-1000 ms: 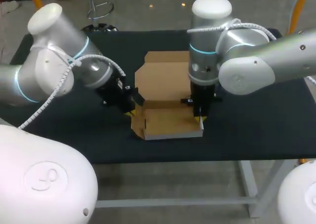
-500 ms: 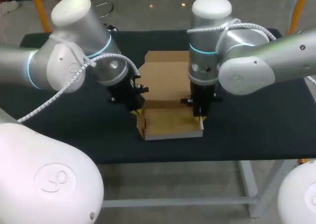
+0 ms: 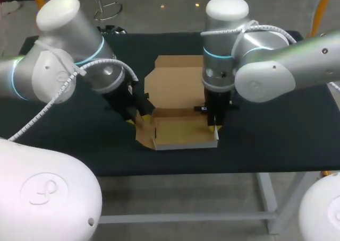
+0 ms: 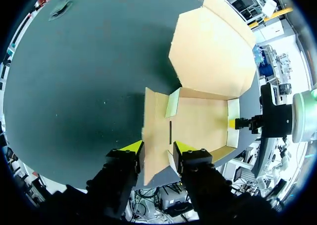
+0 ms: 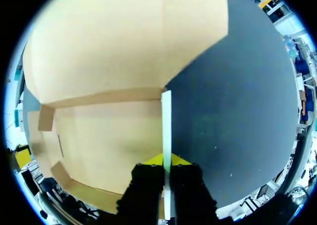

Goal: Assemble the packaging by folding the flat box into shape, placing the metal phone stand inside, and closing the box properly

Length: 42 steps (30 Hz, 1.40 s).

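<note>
The brown cardboard box (image 3: 183,132) lies mid-table as a shallow tray, its lid (image 3: 175,84) spread flat behind it. My left gripper (image 3: 137,118) is at the tray's left end. In the left wrist view it (image 4: 157,148) stands open, and the left side flap (image 4: 154,131) lies flat between and under its fingers. My right gripper (image 3: 214,126) is at the tray's right end. In the right wrist view it (image 5: 166,160) is shut on the upright right side wall (image 5: 166,126). The metal phone stand shows at the top left of the left wrist view.
A black cloth (image 3: 276,129) covers the table, with bare room to the left and right of the box. The table's front edge (image 3: 212,169) runs close below the tray. My right arm (image 3: 265,66) reaches in over the right half.
My left gripper has opened and drawn back to the left. The tray's left flap, upright half a second ago, now leans outward and flat. The right arm has kept still.
</note>
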Available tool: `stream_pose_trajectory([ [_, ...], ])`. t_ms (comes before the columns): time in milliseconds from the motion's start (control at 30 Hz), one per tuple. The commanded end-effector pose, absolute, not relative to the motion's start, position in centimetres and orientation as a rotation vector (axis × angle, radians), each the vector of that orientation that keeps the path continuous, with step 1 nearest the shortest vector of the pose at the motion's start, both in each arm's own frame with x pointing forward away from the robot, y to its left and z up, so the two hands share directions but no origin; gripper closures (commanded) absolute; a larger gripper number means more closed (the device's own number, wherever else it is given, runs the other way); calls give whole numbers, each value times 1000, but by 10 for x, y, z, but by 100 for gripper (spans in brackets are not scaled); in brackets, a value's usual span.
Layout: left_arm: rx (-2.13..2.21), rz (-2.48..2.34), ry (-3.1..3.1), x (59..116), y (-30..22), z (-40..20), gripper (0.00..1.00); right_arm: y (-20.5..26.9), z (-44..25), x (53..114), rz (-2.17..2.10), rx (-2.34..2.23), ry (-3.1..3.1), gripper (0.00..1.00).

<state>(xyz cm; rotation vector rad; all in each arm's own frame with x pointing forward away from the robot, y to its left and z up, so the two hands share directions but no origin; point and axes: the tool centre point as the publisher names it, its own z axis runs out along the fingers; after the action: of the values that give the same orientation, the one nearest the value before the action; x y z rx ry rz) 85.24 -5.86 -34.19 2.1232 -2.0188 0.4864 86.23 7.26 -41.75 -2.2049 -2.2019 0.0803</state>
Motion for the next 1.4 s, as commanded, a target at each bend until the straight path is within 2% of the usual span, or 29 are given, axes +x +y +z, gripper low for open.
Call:
stream_pose_trajectory([
  [33,2043,609,-1960,842,-31,-340,56,74,-418,863,85,-2204,-2202,100],
  [233,1987,662,-1923,841,-16,-347,59,74,-418,863,85,-2204,-2202,100],
  [300,1980,670,-1919,841,-13,-350,70,74,-418,863,85,-2204,-2202,100],
  [400,1965,685,-1910,840,-8,-354,73,74,-418,863,85,-2204,-2202,100],
  [600,1930,720,-1886,837,-4,-366,70,74,-418,863,85,-2204,-2202,100],
  [800,1897,734,-1860,836,-4,-380,82,74,-418,863,85,-2204,-2202,100],
  [1233,1861,739,-1826,841,-5,-399,82,74,-418,863,85,-2204,-2202,100],
  [1400,1813,751,-1807,844,-17,-407,86,74,-418,863,85,-2204,-2202,100],
])
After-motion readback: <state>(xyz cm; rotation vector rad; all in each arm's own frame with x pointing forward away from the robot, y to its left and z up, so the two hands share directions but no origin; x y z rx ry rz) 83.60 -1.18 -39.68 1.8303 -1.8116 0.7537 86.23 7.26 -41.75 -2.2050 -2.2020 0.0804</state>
